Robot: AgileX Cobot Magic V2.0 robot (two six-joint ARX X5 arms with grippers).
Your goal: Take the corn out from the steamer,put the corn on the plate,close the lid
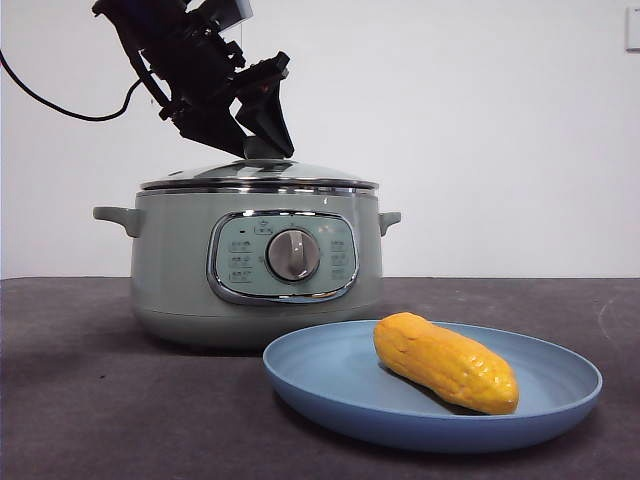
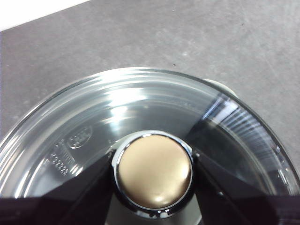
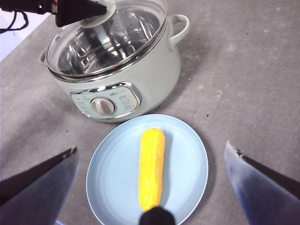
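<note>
Corn point(image 1: 446, 362) lay on plate point(image 1: 432, 418). My left hand point(image 2: 154, 187) gripped the lid point(image 2: 93, 131), seated on steamer point(image 1: 180, 270); release came next. Right hand point(image 3: 154, 187) gaped.

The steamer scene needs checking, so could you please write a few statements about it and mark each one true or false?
1. The corn lies on the plate. True.
2. The lid is leaning against the steamer's side. False: it sits on top of the steamer.
3. The left pincer is at the lid's knob, jaws either side. True.
4. The right pincer grips the corn. False: it is open above the plate.
5. The plate sits behind the steamer. False: it is in front.
</note>
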